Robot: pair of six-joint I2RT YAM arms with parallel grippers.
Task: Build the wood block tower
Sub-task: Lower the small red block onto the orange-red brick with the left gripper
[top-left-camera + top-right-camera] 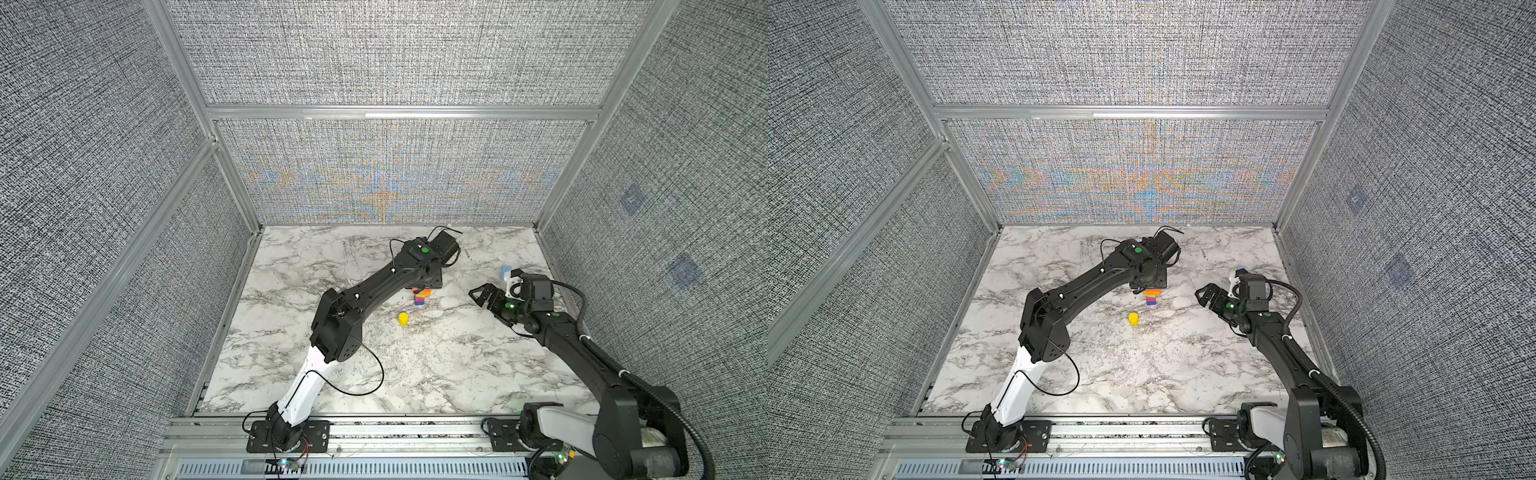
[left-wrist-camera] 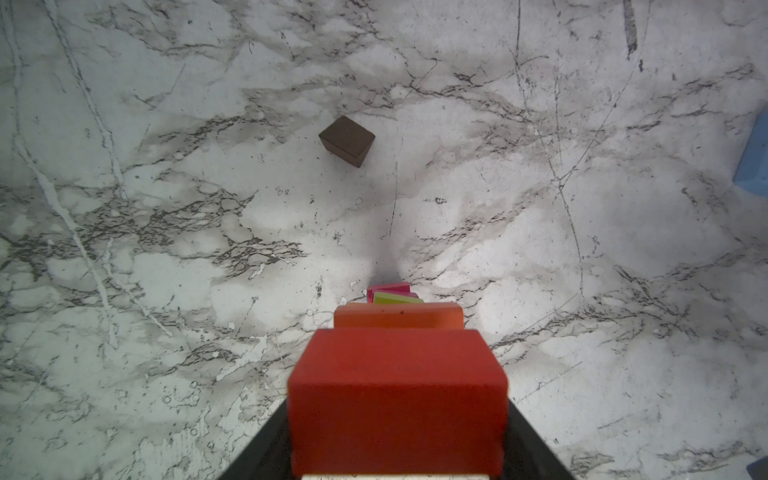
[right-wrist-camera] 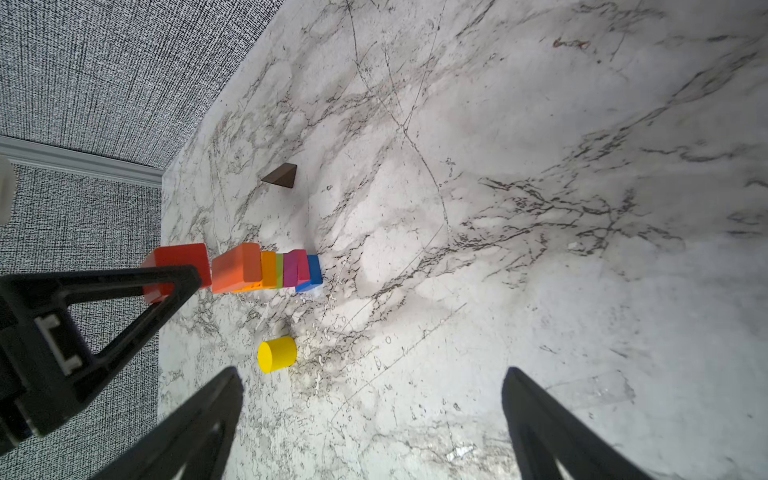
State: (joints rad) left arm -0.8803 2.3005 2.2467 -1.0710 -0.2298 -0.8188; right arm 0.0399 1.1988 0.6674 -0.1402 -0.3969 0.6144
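- My left end effector [image 3: 176, 276] is clamped on the red block [image 2: 397, 386], jaws partway apart with the block filling the gap between them.
- One of its fingers [image 3: 124, 282] crosses the side of that block in the right wrist view. The left wrist view shows black fingers on both flanks of the block.
- The red block sits directly over the tower [image 3: 282, 270], square above the orange slab [image 2: 399, 318] on top. I see a hairline between them and cannot tell whether they touch.
- The tower stands mid-counter under the left wrist. It runs from a blue block at the base through pink, magenta, green and orange layers up to that slab.
- My right end effector [image 3: 370, 374] is spread wide and empty. It hangs over the counter [image 1: 415, 374] to the right of the tower, touching nothing.
- The yellow cylinder [image 3: 276, 354] rests on the counter near the tower, on the side towards the arm bases.
- The brown block [image 2: 347, 141] lies alone on the counter beyond the tower, apart from it.
- A light blue block [image 1: 506, 272] sits by the right wall, just behind the right wrist.
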